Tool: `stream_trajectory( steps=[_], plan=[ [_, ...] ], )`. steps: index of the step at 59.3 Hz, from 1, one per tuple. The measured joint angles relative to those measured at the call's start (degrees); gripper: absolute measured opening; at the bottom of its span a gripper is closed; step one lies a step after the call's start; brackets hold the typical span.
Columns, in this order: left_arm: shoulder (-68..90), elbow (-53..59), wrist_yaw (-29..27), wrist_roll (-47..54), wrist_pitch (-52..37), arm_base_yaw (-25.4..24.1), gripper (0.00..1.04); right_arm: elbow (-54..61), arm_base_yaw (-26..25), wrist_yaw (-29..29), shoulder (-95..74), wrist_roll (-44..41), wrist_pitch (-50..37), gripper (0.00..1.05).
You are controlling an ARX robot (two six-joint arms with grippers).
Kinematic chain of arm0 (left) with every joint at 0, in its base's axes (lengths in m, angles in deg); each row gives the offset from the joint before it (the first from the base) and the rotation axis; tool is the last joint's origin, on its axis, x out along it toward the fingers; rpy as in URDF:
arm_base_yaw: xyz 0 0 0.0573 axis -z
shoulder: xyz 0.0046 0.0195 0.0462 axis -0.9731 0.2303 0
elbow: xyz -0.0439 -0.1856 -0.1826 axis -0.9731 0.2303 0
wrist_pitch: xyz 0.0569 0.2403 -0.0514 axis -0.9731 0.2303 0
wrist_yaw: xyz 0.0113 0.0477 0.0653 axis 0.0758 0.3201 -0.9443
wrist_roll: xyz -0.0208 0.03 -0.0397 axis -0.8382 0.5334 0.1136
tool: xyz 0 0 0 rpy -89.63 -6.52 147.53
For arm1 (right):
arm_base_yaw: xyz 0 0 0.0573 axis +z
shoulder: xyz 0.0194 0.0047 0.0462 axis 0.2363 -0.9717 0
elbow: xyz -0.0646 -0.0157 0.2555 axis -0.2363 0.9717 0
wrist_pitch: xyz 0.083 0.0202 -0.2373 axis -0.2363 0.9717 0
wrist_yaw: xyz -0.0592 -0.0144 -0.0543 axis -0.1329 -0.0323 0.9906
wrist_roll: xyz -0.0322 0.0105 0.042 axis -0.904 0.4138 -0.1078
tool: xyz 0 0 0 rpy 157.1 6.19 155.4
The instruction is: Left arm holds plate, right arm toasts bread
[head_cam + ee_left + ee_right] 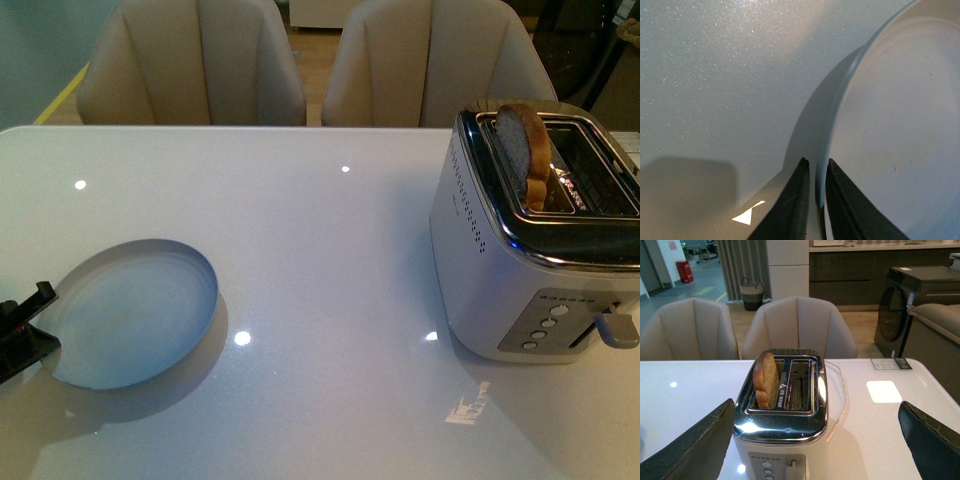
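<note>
One slice of bread (525, 150) stands up in the toaster (530, 250), my left pincer (816, 172) pinches the plate (135, 315) rim, and my open right pincer (815, 440) must grab the bread next.

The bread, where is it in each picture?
Front view: the bread stands in the toaster's left slot, at the upper right.
Left wrist view: not in it; only the plate rim in the left gripper.
Right wrist view: the bread is in the middle.
Shared landmark: the toaster.
</note>
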Motion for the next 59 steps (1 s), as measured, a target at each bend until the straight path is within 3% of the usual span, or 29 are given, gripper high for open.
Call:
stream_trajectory(
  steps=[5,13,25,37,45,56,59],
  plan=[
    [-0.17,0.35,0.11,-0.04,-0.31,-0.15,0.34,0.00,0.00,0.00,0.00,0.00,-0.02,0.96],
    [-6.54,4.42,0.26,-1.11,-1.79,-0.37,0.67,0.00,0.00,0.00,0.00,0.00,-0.02,0.96],
    [-21.07,10.16,-0.76,-2.56,0.17,1.66,0.98,0.00,0.00,0.00,0.00,0.00,0.00,0.96],
    [-39.71,15.45,-2.75,-8.33,3.48,5.55,0.97,0.00,0.00,0.00,0.00,0.00,0.00,0.96],
    [-53.53,16.06,-5.44,-11.56,9.31,10.88,0.97,0.00,0.00,-0.02,0.00,0.00,-0.02,0.96],
    [-60.85,13.60,-8.07,-11.54,16.59,15.34,0.97,0.00,0.00,0.00,0.00,0.00,-0.02,0.96],
    [-60.89,14.38,-12.02,-7.82,11.89,16.04,0.93,0.00,0.00,0.00,0.00,0.00,-0.02,0.96]
  ],
)
